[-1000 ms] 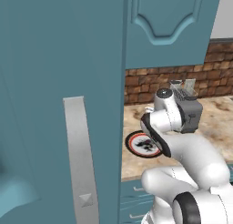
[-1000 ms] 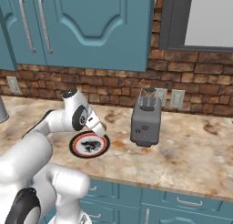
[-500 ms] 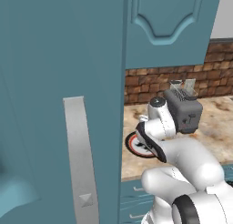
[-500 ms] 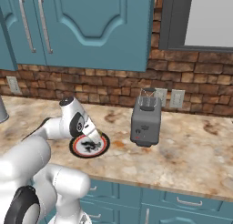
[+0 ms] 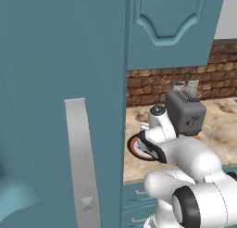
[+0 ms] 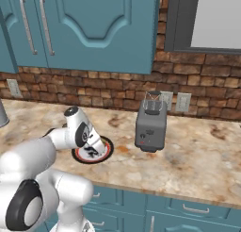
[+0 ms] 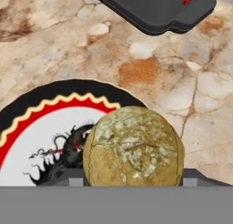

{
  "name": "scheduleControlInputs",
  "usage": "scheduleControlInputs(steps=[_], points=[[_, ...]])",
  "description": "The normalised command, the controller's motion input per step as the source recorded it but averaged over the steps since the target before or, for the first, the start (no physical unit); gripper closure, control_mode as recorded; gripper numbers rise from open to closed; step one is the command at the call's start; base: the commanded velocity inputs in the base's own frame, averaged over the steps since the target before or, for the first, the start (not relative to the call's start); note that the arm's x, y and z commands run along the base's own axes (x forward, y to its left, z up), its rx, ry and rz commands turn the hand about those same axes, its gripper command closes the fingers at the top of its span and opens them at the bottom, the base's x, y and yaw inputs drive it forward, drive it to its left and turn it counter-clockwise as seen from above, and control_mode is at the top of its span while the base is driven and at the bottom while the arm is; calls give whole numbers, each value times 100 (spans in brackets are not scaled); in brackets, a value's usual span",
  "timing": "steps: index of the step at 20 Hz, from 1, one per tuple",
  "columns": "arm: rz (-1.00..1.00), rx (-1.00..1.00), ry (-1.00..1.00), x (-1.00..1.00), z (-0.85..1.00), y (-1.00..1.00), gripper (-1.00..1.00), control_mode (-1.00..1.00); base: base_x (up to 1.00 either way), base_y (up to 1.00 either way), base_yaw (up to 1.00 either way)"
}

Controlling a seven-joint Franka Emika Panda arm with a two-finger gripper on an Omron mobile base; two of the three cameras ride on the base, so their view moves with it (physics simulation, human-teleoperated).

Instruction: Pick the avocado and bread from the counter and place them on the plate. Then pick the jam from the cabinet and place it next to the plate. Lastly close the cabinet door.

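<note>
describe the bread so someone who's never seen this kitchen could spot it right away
Find the dark grey toaster on the marbled counter; beside it lies a red-rimmed plate. The bread is the round, golden-brown crusty loaf between the gripper's fingers over the plate's edge.

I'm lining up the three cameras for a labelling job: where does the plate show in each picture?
Left base view: plate at centre, its red rim edge showing left of the arm.
Right base view: plate left of centre on the counter, partly behind the arm.
Hand view: plate lower left, under the bread.
Shared landmark: the grey toaster beside it.
</note>
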Motion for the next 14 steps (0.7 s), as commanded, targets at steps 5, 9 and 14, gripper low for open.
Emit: scheduleControlInputs(steps=[5,9,14], points=[[0,0,4,10,-27,11,-100,-100,0,0,0],[0,0,5,5,-22,9,-100,-100,0,0,0],[0,0,3,0,-6,0,-100,-100,0,0,0]])
